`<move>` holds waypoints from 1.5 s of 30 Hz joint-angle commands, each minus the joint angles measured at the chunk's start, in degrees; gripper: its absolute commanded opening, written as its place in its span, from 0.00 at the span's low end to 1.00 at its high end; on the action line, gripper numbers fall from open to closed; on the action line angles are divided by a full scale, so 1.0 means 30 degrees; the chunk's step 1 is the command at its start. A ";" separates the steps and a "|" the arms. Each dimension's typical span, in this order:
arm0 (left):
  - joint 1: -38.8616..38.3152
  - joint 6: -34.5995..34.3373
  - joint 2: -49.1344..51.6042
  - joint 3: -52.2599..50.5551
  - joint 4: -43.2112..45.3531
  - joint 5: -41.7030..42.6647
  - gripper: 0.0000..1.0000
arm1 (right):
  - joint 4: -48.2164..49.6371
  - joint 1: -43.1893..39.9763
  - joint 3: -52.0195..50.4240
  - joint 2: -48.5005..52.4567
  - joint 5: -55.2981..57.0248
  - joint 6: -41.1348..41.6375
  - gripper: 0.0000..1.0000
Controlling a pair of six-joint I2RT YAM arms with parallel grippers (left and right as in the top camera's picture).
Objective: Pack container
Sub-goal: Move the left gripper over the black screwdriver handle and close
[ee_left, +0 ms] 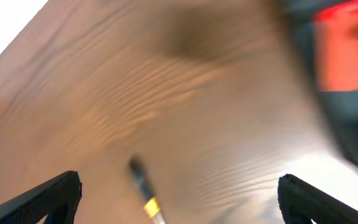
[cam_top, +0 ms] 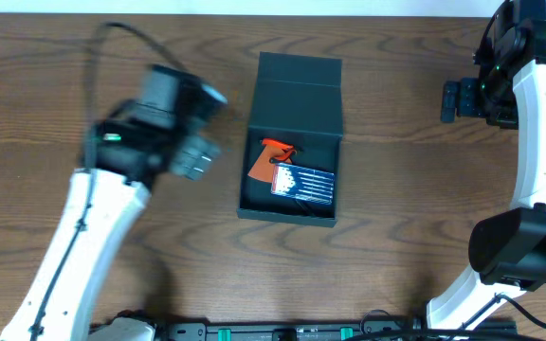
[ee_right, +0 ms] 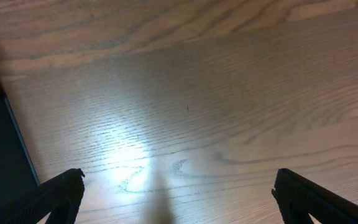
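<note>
The container (cam_top: 290,142) is a dark teal-grey box in the middle of the table, its flap lid (cam_top: 298,83) folded open at the back. Inside lie an orange tool (cam_top: 266,159) and a blue-and-white packet (cam_top: 303,184). My left gripper (cam_top: 205,128) hovers left of the box, blurred. In the left wrist view its fingers (ee_left: 179,198) are wide open over a thin black tool with a yellow band (ee_left: 145,194) on the table, and the box shows blurred at the top right (ee_left: 344,124). My right gripper (cam_top: 451,101) is open and empty (ee_right: 179,198) right of the box.
The wooden table (cam_top: 396,189) spreads around the box. The box's dark side shows at the left edge of the right wrist view (ee_right: 2,155). The right arm's base (cam_top: 519,246) stands at the front right, and a black rail (cam_top: 292,332) runs along the front edge.
</note>
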 commanded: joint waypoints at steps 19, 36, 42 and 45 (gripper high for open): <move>0.9697 -0.3096 0.1450 0.0080 0.0685 0.1676 0.98 | -0.0066 0.0036 -0.0109 -0.0022 -0.0080 -0.0233 0.99; 1.0120 -0.2244 0.8619 0.0058 0.0372 0.3818 0.98 | -0.0073 0.0036 -0.0117 -0.0022 -0.0066 -0.0743 0.99; 1.0324 -0.2237 0.9967 0.0058 0.0903 0.3818 0.98 | -0.0146 0.0036 -0.0117 -0.0022 -0.0058 -0.0969 0.99; 1.0520 -0.1953 1.0579 0.0051 0.1020 0.3825 0.98 | -0.0138 -0.0007 -0.0117 -0.0022 -0.0066 -0.0969 0.99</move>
